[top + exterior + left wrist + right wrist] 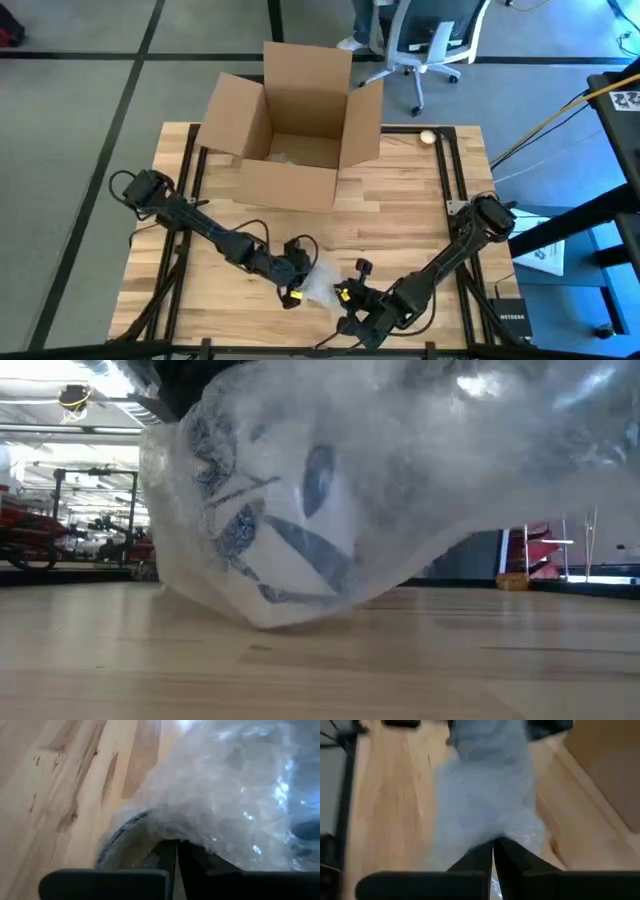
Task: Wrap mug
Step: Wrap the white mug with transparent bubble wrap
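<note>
Both jaws are pinching the wrap [322,283] shut near the desk's [400,200] front edge, left gripper [295,290] and right gripper [345,297] holding opposite sides, apparently keeping it closed around the mug [290,550].

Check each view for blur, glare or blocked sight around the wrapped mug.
High view: sharp, bundle small. Low view: bubble wrap fills much of the upper frame, soft and close, with glare top right; the mug shows hazily through it. Left wrist view: wrap glints. Right wrist view: wrap blurred, table soft.
</note>
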Controlling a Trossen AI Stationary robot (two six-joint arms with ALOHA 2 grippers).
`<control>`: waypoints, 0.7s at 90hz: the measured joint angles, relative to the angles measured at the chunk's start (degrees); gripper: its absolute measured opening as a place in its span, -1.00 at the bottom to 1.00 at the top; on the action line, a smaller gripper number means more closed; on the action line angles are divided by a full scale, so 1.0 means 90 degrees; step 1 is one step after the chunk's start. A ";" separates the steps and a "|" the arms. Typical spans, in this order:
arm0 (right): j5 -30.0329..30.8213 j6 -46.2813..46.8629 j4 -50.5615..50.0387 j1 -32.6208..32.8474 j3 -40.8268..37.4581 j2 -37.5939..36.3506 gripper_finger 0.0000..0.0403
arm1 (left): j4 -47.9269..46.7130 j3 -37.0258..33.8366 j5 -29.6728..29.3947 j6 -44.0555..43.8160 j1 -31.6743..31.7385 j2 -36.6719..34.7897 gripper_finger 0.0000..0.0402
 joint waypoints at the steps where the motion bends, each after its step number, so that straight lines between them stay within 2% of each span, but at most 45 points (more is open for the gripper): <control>1: 0.0008 -0.0040 -0.0001 -0.0008 0.0023 -0.0001 -1.00 | -0.0007 0.0017 -0.0001 0.0016 0.0000 -0.0002 -1.00; 20: -0.0246 -0.0966 0.0227 -0.0362 0.0303 0.0004 -1.00 | -0.0026 0.0179 -0.0008 0.0247 0.0018 -0.0011 -1.00; 51: -0.2180 -0.1323 0.0336 -0.1156 0.0279 0.0436 -1.00 | -0.0495 0.0179 -0.0023 0.0145 0.0070 -0.0011 -1.00; 63: -0.2503 -0.1300 0.0348 -0.1218 0.0286 0.0519 -1.00 | -0.1032 0.0182 -0.0022 -0.0018 0.0013 -0.0275 -1.00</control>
